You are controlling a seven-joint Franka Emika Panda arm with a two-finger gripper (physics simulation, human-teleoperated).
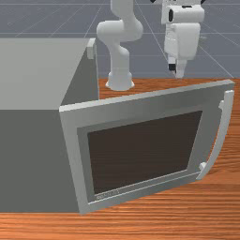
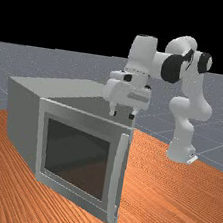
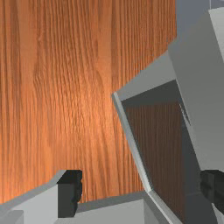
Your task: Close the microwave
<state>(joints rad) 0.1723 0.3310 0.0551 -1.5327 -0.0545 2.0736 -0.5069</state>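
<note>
Plainly, one desk point(image 1: 140, 227) of orange-brown wood lies under everything, its grain running in dark streaks. One arm point(image 2: 190, 105), white and grey with black bands, rises from its single base point(image 1: 120, 82) on the desk; in the far view it reaches from right of the middle toward the left. One microwave point(image 2: 22, 115), a big grey box, sits on the same desk, on the front view's left.

Its one door point(image 1: 208, 129) stands wide open, joined to the box at one upright side and swung out toward the front view's right. Set in that door is one dark window point(image 1: 145, 150), with one pale frame around it. One long handle point(image 1: 222, 133), slightly curved, runs along the door's free side, carried on two mounts, one near each end.

One hand point(image 2: 122, 114) hangs at the end of the arm, pointing down. In the front view it is above and beyond the door's top edge, on the handle's side; in the far view its tips come close to that edge, and whether they touch it I cannot tell. It has two fingers point(image 3: 70, 192), dark in the wrist view, and they stand well apart from each other.
</note>
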